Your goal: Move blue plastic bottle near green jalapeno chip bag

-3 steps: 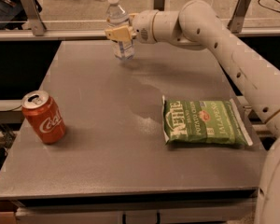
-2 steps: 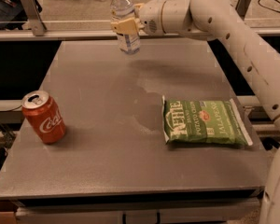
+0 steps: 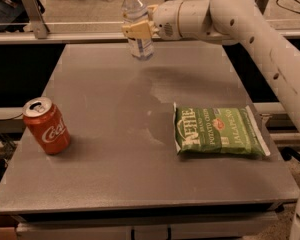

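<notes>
We see the gripper [image 3: 138, 30] clamped around the bottle [image 3: 134, 8], held above the table [image 3: 100, 184], well behind the bag [image 3: 217, 132]; the can [image 3: 46, 125] is far left of the bag.

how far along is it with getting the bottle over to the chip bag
Done: the gripper has its fingers closed on the bottle, which looks lifted clear of the table. In hand: the bottle hangs over the far edge, well away from the chip bag at the near right. Left: carry it across, set it down beside the bag and let go.
</notes>
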You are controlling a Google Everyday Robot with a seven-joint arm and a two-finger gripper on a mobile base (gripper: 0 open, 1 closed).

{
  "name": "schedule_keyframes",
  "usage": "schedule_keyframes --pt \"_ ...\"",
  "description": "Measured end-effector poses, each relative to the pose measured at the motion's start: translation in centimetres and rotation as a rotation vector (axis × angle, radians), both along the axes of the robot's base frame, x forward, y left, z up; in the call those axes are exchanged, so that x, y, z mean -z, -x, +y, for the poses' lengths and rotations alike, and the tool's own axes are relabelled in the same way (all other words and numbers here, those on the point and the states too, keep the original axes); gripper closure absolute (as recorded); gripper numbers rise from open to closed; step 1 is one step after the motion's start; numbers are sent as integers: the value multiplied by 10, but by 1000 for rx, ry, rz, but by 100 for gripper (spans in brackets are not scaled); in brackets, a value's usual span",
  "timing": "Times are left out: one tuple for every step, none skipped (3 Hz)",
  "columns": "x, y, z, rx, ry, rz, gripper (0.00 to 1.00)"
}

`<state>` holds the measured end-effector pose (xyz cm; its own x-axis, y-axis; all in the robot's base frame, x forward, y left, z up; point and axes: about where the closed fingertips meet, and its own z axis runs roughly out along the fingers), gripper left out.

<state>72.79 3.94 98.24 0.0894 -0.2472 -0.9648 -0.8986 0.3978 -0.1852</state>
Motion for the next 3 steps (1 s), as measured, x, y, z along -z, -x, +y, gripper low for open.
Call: schedule_keyframes --pt "-7 22 -10 -3 -2 0 100" --pt "-12 47 -26 6 -17 -3 100" --pt "-10 68 -57 32 -56 -8 100"
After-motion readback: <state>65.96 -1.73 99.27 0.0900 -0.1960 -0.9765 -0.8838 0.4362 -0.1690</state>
